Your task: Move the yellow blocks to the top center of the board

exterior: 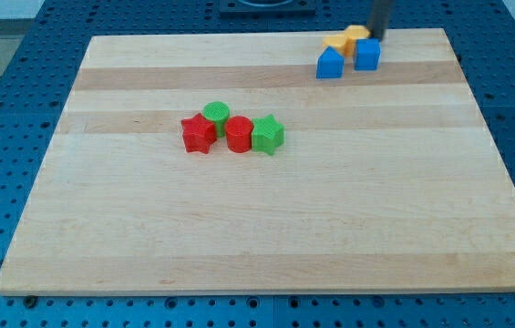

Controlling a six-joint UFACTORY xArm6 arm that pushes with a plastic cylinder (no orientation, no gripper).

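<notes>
Listing: two yellow blocks point(346, 38) at desk point(266, 228) top right, touching two blue blocks point(348, 59). My tip point(373, 37), no hand, holds nothing, at their right. Probably light, stiff, slippery; push right faces leftward.

yellow blocks point(346, 39): 2, apparently | blue blocks point(330, 64): 2 | red blocks point(199, 134): 2 | green blocks point(267, 135): 2

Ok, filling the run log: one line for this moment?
my tip: top right, beside yellow blocks | blue blocks: just below | red-green cluster: mid-left | yellows not yet top center
</notes>
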